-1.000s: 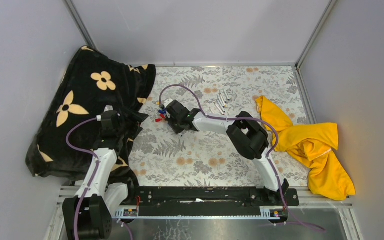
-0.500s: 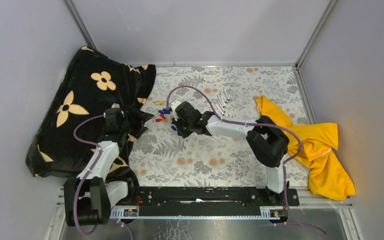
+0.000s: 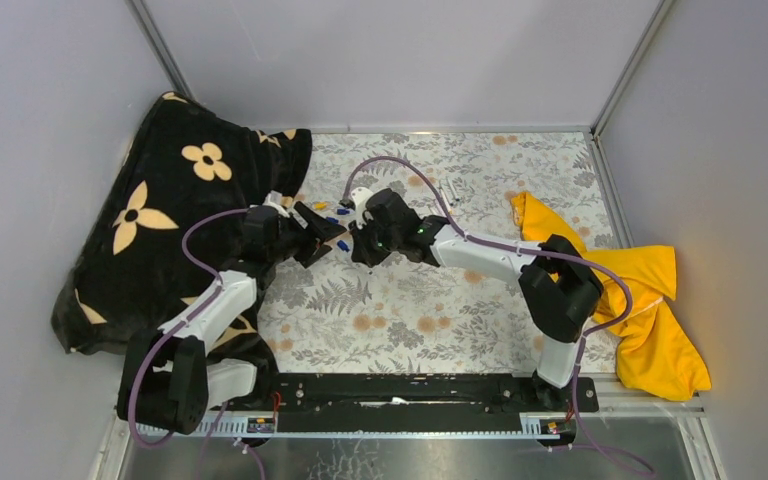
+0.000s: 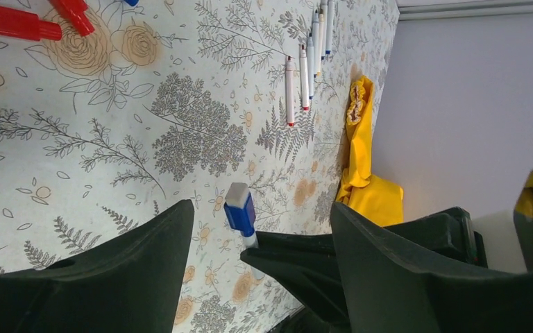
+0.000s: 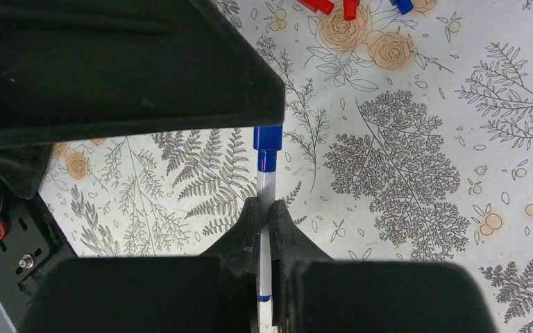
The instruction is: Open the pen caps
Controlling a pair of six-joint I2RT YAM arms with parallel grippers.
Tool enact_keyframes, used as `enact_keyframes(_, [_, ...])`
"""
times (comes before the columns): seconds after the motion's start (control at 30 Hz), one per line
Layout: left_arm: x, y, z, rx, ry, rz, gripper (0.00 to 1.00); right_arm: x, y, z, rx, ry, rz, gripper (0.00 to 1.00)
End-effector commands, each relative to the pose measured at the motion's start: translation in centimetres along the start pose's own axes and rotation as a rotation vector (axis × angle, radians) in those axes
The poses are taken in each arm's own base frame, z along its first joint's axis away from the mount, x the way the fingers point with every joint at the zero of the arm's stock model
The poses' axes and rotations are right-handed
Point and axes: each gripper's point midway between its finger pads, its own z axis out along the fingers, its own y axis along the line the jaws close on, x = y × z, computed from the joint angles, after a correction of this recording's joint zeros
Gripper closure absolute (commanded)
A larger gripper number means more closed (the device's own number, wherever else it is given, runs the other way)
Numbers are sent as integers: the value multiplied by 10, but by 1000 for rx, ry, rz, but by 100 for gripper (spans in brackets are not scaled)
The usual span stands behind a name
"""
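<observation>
My right gripper (image 5: 264,208) is shut on a white pen (image 5: 266,187) with its blue cap (image 5: 268,139) pointing away from the fingers. In the left wrist view this blue cap (image 4: 239,210) stands in the gap of my open left gripper (image 4: 260,208), touching neither jaw. From above, the left gripper (image 3: 325,236) and right gripper (image 3: 358,238) meet tip to tip at mid table. Several white pens (image 4: 309,59) lie in a row further off, also visible from above (image 3: 449,191). Loose red caps (image 4: 14,21) and blue caps (image 3: 335,213) lie on the cloth nearby.
A black blanket with tan flowers (image 3: 160,220) is heaped at the left, under the left arm. A yellow cloth (image 3: 620,285) lies at the right edge. The table has a leaf-patterned cover (image 3: 410,310) and grey walls on three sides.
The left arm has swung right from the blanket to mid table. The right gripper has lifted the pen to meet the left gripper.
</observation>
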Motion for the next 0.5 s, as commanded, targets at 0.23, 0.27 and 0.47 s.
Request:
enact_keyframes(0.23, [-5,-37,14,98,-33,22,26,-40,8,-32,-99,-130,58,100])
enact_keyframes(0.27, [-4,-38,15,100,-32,23,27,-46,10,-33,-109,-153,55,100])
enact_keyframes(0.47, [-5,-45,16,108,-46,19,35,-48,11,-33,-127,-160,61,100])
